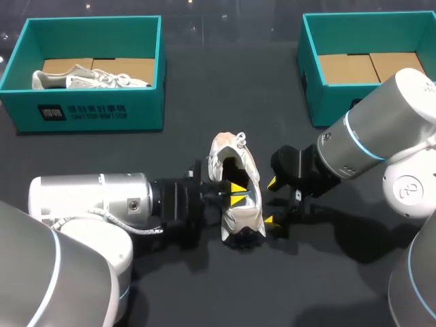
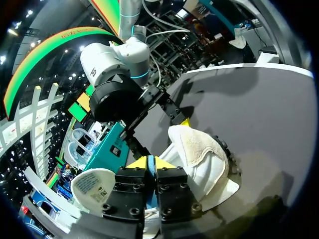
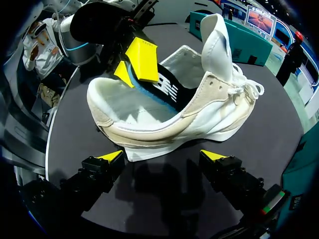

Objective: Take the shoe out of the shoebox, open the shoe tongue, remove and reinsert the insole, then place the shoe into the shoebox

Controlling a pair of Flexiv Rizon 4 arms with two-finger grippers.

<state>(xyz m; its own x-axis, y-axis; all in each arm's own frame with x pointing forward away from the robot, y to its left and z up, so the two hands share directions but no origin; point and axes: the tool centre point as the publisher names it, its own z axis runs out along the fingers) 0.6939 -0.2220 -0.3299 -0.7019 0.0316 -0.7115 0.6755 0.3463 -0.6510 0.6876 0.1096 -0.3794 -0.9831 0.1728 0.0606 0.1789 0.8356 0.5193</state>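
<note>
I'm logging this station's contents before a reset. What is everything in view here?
Shoe: 1, white, mid-table.
Insole: 1, black with a blue edge, in the shoe's opening.
Spare shoe: 1, white, inside the left box.
Left box: 1, teal, far left of the table.
Right box: 1, teal, far right, only its cardboard floor showing.
Table: 1, dark.
Left gripper: 1, yellow tips, shut on the insole inside the shoe.
Right gripper: 1, yellow tips, open, beside the shoe.

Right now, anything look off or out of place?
Only the insole: one end is lifted inside the shoe, pinched by the left gripper, so it does not lie flat. The tongue is flipped up. Nothing looks spilled or damaged.
</note>
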